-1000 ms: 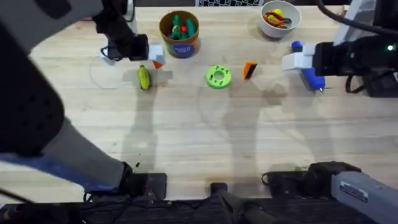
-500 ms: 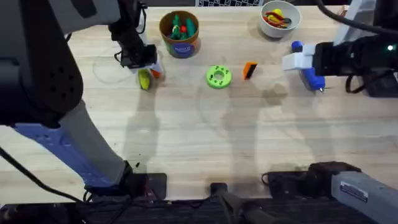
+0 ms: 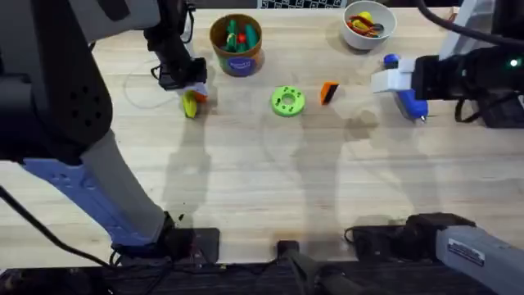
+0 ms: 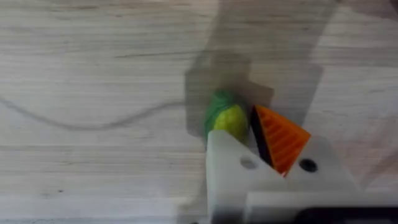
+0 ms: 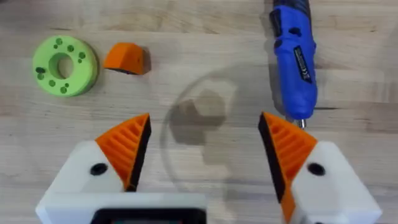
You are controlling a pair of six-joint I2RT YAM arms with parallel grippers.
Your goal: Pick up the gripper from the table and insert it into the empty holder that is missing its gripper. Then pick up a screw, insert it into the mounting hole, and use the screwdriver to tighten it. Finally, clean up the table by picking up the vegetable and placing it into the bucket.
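Overhead view shows the left gripper (image 3: pixel 191 92) low over the vegetable (image 3: pixel 190 104), at the far left part of the table (image 3: pixel 262 188), close to the bucket (image 3: pixel 236 45). In the left wrist view the vegetable (image 4: pixel 225 119) lies directly under the white holder (image 4: pixel 242 171) and beside one orange ribbed pad (image 4: pixel 280 138); I cannot tell if the fingers already press it or how wide they stand. I judge this arm is placed for the cleanup grasp, because the bucket is near and the way to it looks short. The right gripper (image 5: pixel 202 146) hovers with its fingers wide apart and holds nothing, just beside the screwdriver (image 5: pixel 293 59). The loose orange gripper (image 3: pixel 328 91) rests next to the green disc (image 3: pixel 287 100), not yet inserted. The near half of the table is bare wood and gives free room for both arms.
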